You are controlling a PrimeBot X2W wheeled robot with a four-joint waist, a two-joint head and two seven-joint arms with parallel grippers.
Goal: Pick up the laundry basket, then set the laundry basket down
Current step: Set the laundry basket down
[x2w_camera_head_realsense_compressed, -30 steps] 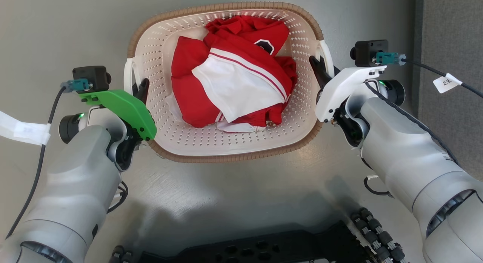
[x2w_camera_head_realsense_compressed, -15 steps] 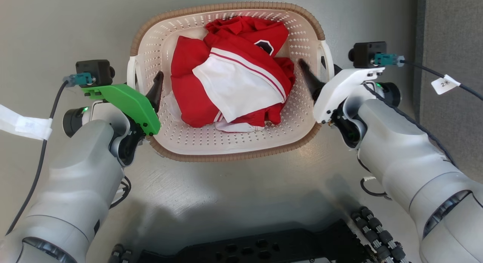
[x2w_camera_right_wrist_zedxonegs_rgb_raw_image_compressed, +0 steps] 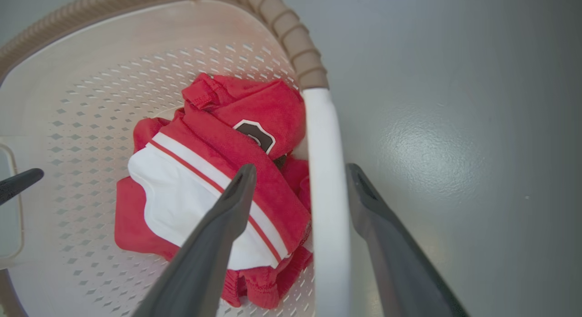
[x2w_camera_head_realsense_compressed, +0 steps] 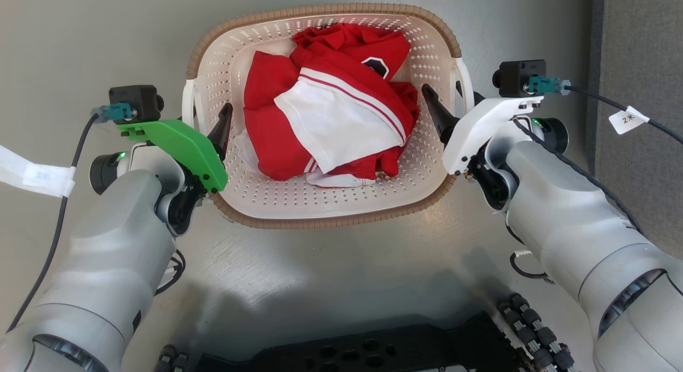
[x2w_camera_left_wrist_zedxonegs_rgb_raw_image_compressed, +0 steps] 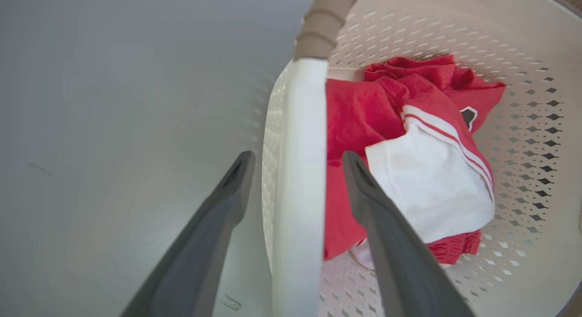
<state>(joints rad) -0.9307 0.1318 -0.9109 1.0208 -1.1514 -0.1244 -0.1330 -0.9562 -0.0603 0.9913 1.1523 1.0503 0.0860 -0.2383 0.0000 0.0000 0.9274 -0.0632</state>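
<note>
Small rounded-rectangular cream plastic laundry basket, perforated walls, brown woven-look rim. Stands upright on smooth grey floor, centred between the two arms in the head view, just ahead of the dark robot base. Carries one white loop handle on each short side: left handle, right handle.

Contents: crumpled red-and-white fabric garment with a dark emblem, heaped in the middle of the basket bottom.

Left gripper, green housing, two long dark fingers. Jaws spread apart, straddling the left handle: one finger inside the basket beside the garment, the other outside over the floor. Leaves a gap on either side of the handle in the left wrist view; clamps nothing.

Right gripper, white housing, same dark fingers. Jaws likewise apart, straddling the right handle: inner finger beside the garment, outer finger outside and very close to the handle, contact not discernible. Clamps nothing.

Dark fingertip of the left gripper at the far basket wall in the right wrist view.

Strip of darker grey carpet along the right edge of the head view, well apart from the basket.
</note>
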